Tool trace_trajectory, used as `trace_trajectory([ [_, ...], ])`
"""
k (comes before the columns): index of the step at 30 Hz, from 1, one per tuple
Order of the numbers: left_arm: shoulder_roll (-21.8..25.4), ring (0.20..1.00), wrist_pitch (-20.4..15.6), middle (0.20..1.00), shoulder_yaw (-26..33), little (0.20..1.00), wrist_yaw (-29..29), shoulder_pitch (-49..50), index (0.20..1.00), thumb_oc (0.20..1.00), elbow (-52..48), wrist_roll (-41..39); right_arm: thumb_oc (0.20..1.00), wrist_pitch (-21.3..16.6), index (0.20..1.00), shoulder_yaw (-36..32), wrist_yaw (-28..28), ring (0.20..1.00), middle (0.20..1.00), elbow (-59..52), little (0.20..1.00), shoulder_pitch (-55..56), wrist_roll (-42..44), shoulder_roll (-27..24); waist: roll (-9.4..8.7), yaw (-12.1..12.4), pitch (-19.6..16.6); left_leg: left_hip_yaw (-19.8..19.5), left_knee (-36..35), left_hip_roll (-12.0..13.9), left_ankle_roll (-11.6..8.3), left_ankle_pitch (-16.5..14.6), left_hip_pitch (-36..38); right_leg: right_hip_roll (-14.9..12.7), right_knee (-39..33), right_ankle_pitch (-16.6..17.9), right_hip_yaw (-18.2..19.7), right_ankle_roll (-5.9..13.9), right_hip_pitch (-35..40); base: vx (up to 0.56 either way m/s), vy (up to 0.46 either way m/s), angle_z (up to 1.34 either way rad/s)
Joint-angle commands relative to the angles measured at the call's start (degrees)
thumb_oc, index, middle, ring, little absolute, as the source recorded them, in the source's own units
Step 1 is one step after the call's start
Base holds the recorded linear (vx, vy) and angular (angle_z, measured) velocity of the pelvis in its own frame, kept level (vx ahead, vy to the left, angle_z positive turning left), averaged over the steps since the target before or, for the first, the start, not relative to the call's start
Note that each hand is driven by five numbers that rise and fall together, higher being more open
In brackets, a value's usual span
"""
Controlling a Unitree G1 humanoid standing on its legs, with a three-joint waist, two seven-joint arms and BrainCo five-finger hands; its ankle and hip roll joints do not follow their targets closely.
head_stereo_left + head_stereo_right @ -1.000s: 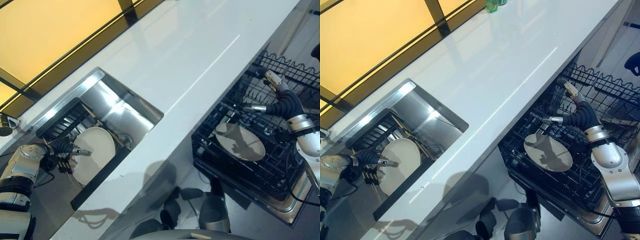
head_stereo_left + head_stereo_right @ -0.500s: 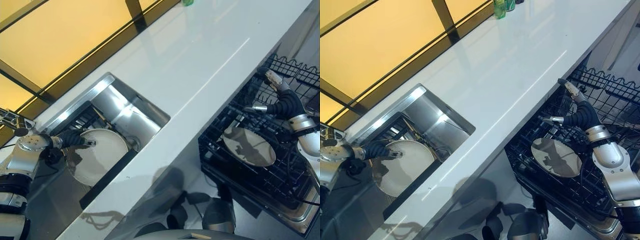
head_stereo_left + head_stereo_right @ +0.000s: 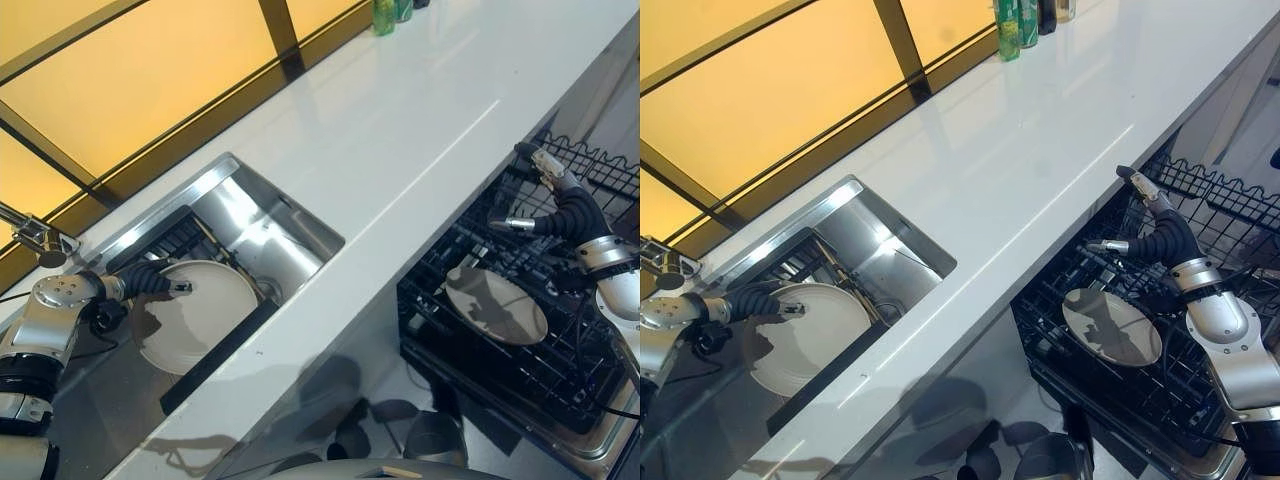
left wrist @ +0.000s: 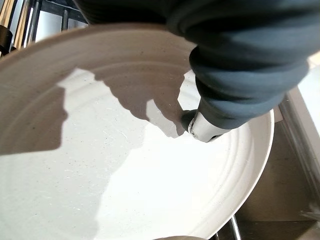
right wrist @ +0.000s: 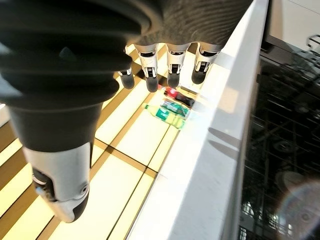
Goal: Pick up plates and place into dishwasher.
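Currently the left hand [image 3: 150, 283] is at the sink [image 3: 262, 232], thumb pressed on the face of a white plate [image 3: 195, 315], fingers hidden behind the rim — grip looks like a pinch on that plate. Plate sits tilted in the sink, over a dark rack [image 3: 160, 240] inside the basin. Left wrist view shows the thumb [image 4: 200, 129] resting on the plate's ribbed inner face.

Right hand [image 3: 1155, 232] hovers above the dishwasher rack [image 3: 1120, 370], fingers straight and spread, thumb out, holding nothing. Right wrist view confirms: fingers [image 5: 172, 62] extended, nothing between them and the thumb.

Second plate [image 3: 1110, 326] lies nearly flat in the black wire rack, below and apart from the right hand.

Surface: long white glossy table [image 3: 400, 130] runs diagonally, sink cut into it, rack pulled out below its front edge. Faucet [image 3: 35, 240] at the sink's left end. Green bottles [image 3: 1018, 20] stand at the table's far end. Behind the table, amber-lit window panels [image 3: 130, 70] with dark frames.
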Motion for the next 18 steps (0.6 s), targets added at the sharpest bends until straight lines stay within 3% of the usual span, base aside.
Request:
trace_trajectory([
  [1, 1.36, 0.200, -2.51, 0.200, -2.06, 0.200, -2.26, 3.77, 0.200, 0.200, -3.76, -1.25, 1.000, -4.66, 1.000, -2.26, -1.86, 1.000, 1.000, -1.76, 1.000, -2.04, 2.04, 0.78, -2.49, 2.19, -2.11, -1.85, 2.97, -0.56, 1.99, 0.75, -5.80, -0.65, 9.12, -9.66, -1.41, -0.10, 0.71, -0.05, -0.091, 0.00],
  [3, 2.08, 0.200, -5.62, 0.200, -0.61, 0.200, 4.67, 4.39, 0.200, 0.200, -3.92, 0.83, 1.000, -4.97, 1.000, -2.32, -1.78, 1.000, 1.000, -1.71, 1.000, -1.80, 1.99, 1.25, -2.78, 2.65, -2.39, -2.07, 2.77, -0.35, 1.86, 0.91, -5.77, -0.50, 8.65, -9.63, -1.85, -0.09, 1.11, -0.04, -0.094, 0.05],
  [5, 3.36, 0.200, -9.77, 0.200, 1.94, 0.200, 15.76, 4.75, 0.200, 0.200, -4.04, 3.07, 1.000, -4.76, 1.000, -2.79, -2.33, 1.000, 1.000, -2.39, 1.000, -1.18, 2.12, 1.86, -3.41, 3.34, -2.75, -2.33, 2.22, -0.02, 1.71, 1.26, -5.67, -0.24, 8.13, -9.68, -2.48, -0.03, 1.60, -0.04, -0.116, 0.11],
  [11, 1.44, 0.200, -15.65, 0.200, 10.89, 0.200, 33.46, 7.03, 0.200, 0.200, -8.52, 8.49, 1.000, -5.65, 1.000, -5.46, -4.58, 1.000, 1.000, -2.90, 1.000, 0.26, -0.15, 5.96, -4.96, 5.23, -3.82, -3.26, 1.52, 0.76, 1.39, 1.81, -6.11, 0.63, 7.10, -10.18, -4.35, -0.45, 2.58, -0.05, -0.102, 0.09],
  [18, -0.76, 0.200, -23.19, 0.200, 16.84, 0.200, 52.14, 9.05, 0.200, 0.200, -13.18, 18.78, 1.000, -7.41, 1.000, -5.78, -7.47, 1.000, 1.000, -2.22, 1.000, -0.33, -2.83, 8.32, -6.71, 6.83, -5.60, -3.56, 0.21, 1.43, 0.85, 2.30, -5.85, 0.85, 5.89, -10.12, -6.30, -0.70, 3.64, -0.05, -0.074, 0.10],
])
